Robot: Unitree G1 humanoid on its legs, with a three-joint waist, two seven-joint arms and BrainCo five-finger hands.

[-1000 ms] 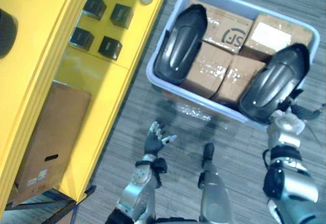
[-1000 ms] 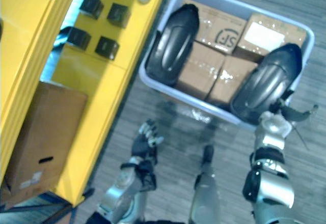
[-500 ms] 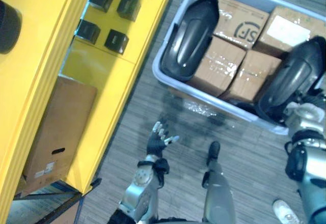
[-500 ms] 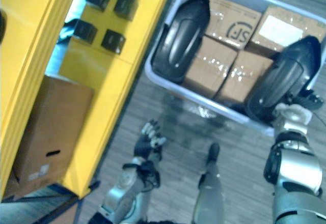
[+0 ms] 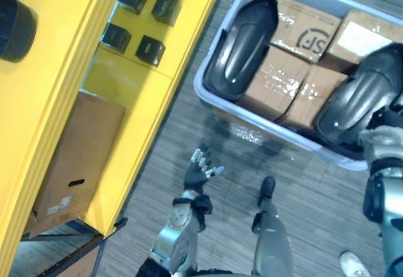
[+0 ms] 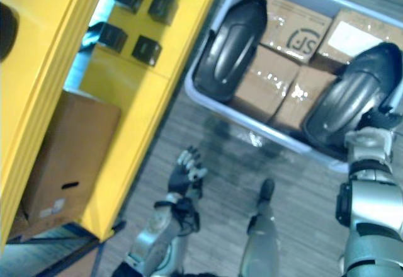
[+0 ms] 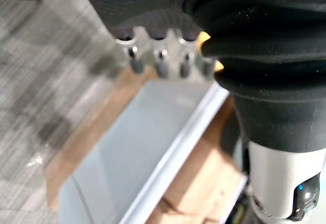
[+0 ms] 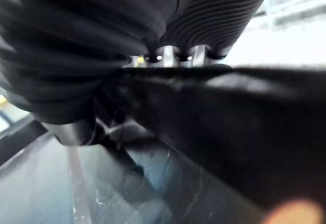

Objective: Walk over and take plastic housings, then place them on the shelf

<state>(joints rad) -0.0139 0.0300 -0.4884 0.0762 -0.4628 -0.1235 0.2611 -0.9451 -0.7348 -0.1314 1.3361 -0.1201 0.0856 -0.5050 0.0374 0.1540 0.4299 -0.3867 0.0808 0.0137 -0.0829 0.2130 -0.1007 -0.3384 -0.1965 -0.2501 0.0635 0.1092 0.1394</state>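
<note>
Your right hand (image 8: 204, 20) sits against the near end of the right-hand dark grey plastic housing (image 5: 359, 104). How it grips is hidden, so you cannot tell. That housing and a second dark grey housing (image 5: 242, 47) lie in the pale blue plastic tub (image 5: 264, 123), on top of taped brown cardboard boxes (image 5: 277, 82). Your left hand (image 5: 200, 171) hangs over the floor, fingers spread wide, near the yellow shelf (image 5: 119, 82).
</note>
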